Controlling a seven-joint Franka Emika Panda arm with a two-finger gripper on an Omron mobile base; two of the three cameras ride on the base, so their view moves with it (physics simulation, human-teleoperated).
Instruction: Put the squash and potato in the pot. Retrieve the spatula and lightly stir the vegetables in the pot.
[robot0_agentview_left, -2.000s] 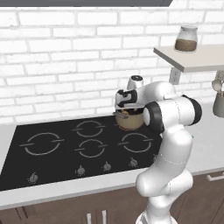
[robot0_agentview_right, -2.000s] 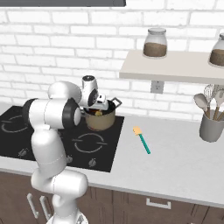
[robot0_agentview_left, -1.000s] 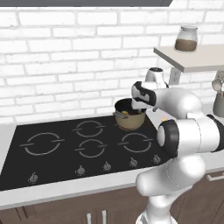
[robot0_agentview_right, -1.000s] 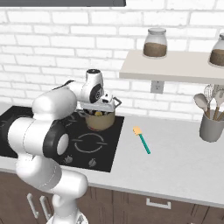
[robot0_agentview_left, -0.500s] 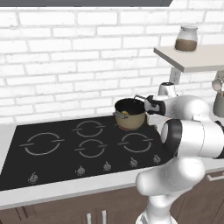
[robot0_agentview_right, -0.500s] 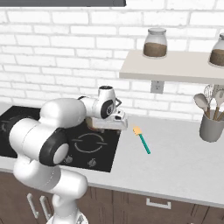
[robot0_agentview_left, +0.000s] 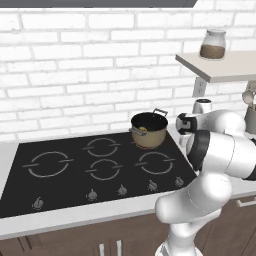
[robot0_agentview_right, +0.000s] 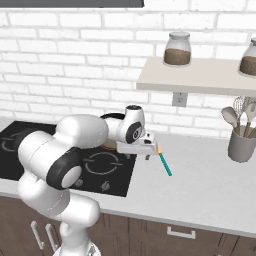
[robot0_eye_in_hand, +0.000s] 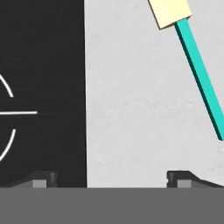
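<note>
The tan pot (robot0_agentview_left: 149, 131) stands at the back right of the black cooktop (robot0_agentview_left: 75, 175), and a small yellow squash (robot0_agentview_left: 143, 130) shows inside it. The potato is hidden. To the right of the cooktop, the spatula (robot0_agentview_right: 164, 161) lies on the grey counter, a teal handle (robot0_eye_in_hand: 199, 74) with a cream blade (robot0_eye_in_hand: 169, 12). My gripper (robot0_agentview_right: 143, 154) hangs open and empty just above the cooktop's right edge, left of the spatula. In the hand view its fingertips (robot0_eye_in_hand: 181, 176) straddle the line between cooktop (robot0_eye_in_hand: 43, 65) and counter, apart from the spatula.
A grey utensil cup (robot0_agentview_right: 241, 145) with several tools stands at the counter's far right. A wall shelf (robot0_agentview_right: 200, 77) above carries glass jars (robot0_agentview_right: 177, 49). The brick wall closes the back. My arm hides most of the pot in the right base view.
My arm has swung right from over the pot and come down to the counter beside the cooktop, near the spatula. The gripper stayed open and empty.
</note>
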